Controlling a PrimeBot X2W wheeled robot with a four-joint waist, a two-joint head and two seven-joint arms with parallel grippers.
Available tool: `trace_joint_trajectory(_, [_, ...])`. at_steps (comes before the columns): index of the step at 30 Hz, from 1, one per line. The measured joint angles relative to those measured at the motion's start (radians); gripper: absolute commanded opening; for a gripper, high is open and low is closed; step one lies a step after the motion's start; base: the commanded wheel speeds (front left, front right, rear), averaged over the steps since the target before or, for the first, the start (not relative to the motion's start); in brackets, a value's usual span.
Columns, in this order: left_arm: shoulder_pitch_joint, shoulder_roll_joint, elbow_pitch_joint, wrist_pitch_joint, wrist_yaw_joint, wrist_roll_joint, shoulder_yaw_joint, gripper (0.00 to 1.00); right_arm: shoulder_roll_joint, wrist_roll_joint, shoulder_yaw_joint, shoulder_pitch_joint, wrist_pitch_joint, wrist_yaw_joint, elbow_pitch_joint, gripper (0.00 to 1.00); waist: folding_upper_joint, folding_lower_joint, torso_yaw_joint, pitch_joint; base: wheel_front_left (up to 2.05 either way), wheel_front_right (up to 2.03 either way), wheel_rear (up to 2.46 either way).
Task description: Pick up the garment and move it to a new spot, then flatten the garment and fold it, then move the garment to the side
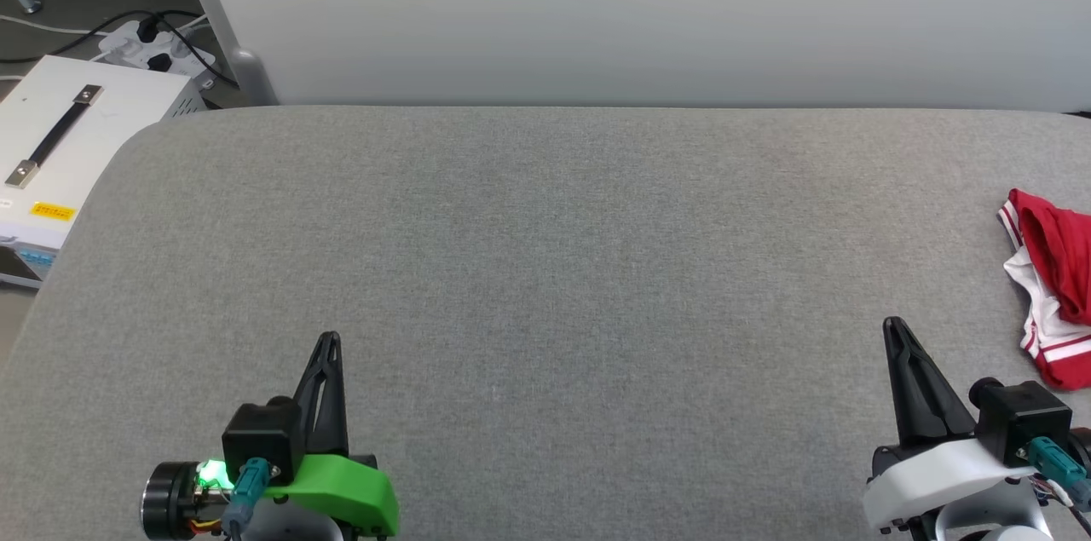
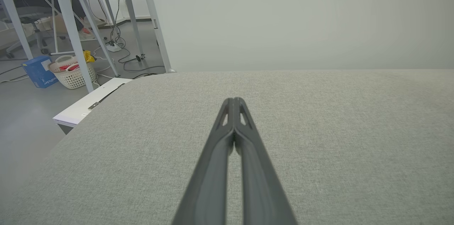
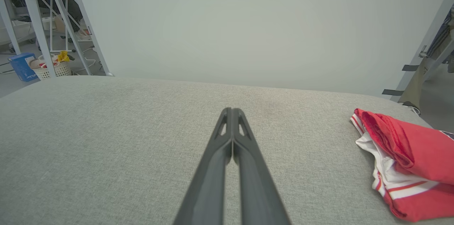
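Garment (image 1: 1055, 285) lying folded at the far-right edge of grey table (image 1: 545, 268); left gripper (image 1: 328, 338) and right gripper (image 1: 893, 325) hovering clenched, grasping nothing.

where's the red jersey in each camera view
head view: garment at the right edge, folded on the grey table, right of the right gripper.
left wrist view: left gripper over the table, white box at left.
right wrist view: garment at lower right, right of the fingers.
shared landmark: the table's far edge against the pale wall.
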Motion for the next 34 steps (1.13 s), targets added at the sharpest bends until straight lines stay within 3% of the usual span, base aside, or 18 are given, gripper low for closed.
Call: trace_joint_trajectory(34, [-0.017, -0.004, -0.001, 0.068, 0.000, 0.016, 0.016, 0.00, 0.006, -0.039, 0.013, -0.022, 0.070, 0.000, 0.007, 0.00, 0.0000, 0.0000, -0.012, -0.012, 0.00, 0.00, 0.00])
